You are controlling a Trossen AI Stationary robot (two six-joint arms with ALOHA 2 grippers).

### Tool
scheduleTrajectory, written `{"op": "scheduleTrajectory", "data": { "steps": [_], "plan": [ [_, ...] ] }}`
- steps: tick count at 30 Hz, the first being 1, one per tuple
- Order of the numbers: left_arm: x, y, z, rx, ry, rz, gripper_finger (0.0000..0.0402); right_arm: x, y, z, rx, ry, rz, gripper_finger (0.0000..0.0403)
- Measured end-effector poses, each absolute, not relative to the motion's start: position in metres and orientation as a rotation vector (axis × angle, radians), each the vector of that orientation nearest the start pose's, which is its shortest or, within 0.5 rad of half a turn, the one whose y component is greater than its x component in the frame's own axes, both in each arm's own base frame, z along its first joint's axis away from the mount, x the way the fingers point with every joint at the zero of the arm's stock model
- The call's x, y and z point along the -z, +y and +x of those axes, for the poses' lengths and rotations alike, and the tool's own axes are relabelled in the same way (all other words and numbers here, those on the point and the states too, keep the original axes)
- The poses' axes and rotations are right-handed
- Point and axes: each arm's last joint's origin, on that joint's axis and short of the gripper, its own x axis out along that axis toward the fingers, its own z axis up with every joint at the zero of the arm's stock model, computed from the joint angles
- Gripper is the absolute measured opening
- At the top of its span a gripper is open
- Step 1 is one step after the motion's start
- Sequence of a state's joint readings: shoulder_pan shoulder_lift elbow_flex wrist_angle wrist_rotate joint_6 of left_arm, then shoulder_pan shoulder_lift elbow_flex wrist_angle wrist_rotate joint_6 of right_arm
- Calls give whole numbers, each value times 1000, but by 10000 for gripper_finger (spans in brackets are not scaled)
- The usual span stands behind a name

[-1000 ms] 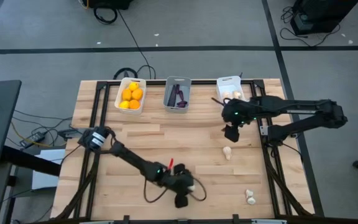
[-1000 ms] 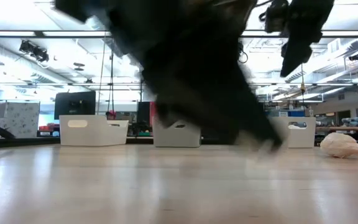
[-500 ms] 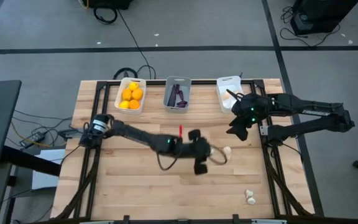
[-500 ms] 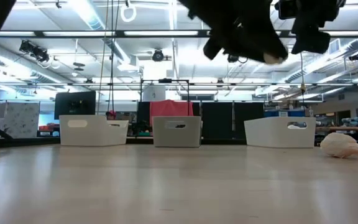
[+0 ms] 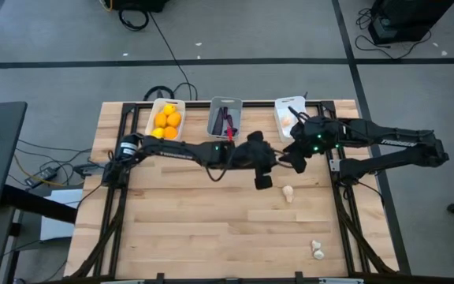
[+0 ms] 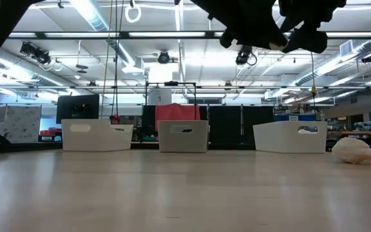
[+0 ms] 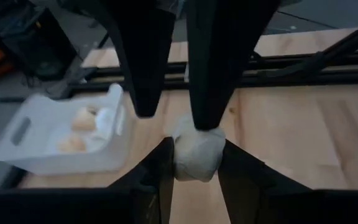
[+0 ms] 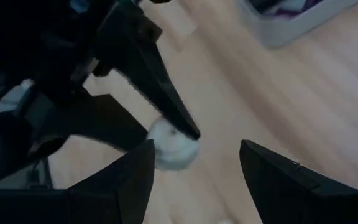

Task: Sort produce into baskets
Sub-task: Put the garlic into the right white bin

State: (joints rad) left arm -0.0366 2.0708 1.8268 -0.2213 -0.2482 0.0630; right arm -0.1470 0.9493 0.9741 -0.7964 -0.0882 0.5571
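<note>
- Seen from above: wooden counter [image 5: 172, 221], with three bins in a row along its far edge.
- From left to right: white bin [image 5: 166, 121] of orange fruits [image 5: 167, 121], grey bin [image 5: 225, 118] with purple pieces [image 5: 227, 121], white bin [image 5: 291, 115] with a few garlic bulbs.
- Left end effector [image 5: 263, 175] stretched across toward the right side, pinching a garlic bulb [image 7: 196, 152] between its fingers, just short of the garlic bin.
- In the left wrist view, bulb held firmly between the two dark fingers [image 7: 160, 168], garlic bin [image 7: 61, 134] near and slightly to one side, not yet under the bulb.
- Right end effector [image 5: 294, 158] hovering close by, between the left one and the garlic bin; fingers spread wide and empty in its own wrist view, looking at the held bulb [image 8: 173, 146].
- Two more bulbs loose on the counter: one [image 5: 289, 193] just in front and slightly right of the left end effector, another [image 5: 318, 251] near the front right corner.
- Step in hand, as a judgement: bringing a bulb to the right end effector to hand it over.
- Next move likely calls for bringing the bulb over the bin's opening, then spreading the fingers to drop it.
- Crowding a concern: the two arms nearly touching, though the right arm needs to stay close to take the bulb.
</note>
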Motion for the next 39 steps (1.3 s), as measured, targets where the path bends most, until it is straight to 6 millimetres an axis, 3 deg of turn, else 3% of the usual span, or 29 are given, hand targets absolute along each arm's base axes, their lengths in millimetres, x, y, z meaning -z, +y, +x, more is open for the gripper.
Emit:
{"op": "scheduleTrajectory", "data": {
  "steps": [10, 19, 24, 29, 33, 36, 39],
  "plan": [
    [-304, 19, 489, -190, 359, 134, 113, -320, -36, 183, 314, 658, 647, 230],
    [-305, 37, 488, -259, 341, 65, 121, -321, -50, 180, 373, 630, 664, 90],
    [-302, 51, 486, -297, 364, -36, 164, -319, -64, 176, 460, 626, 628, 83],
    [-291, 66, 479, -296, 474, -51, 203, -310, -89, 165, 745, 683, 517, 59],
    [-287, 67, 477, -284, 514, -56, 213, -300, -115, 156, 926, 765, 480, 59],
    [-286, 67, 476, -285, 529, -56, 213, -292, -133, 153, 969, 801, 513, 60],
    [-286, 66, 477, -283, 525, -54, 213, -284, -149, 153, 955, 847, 524, 87]
  ]
}}
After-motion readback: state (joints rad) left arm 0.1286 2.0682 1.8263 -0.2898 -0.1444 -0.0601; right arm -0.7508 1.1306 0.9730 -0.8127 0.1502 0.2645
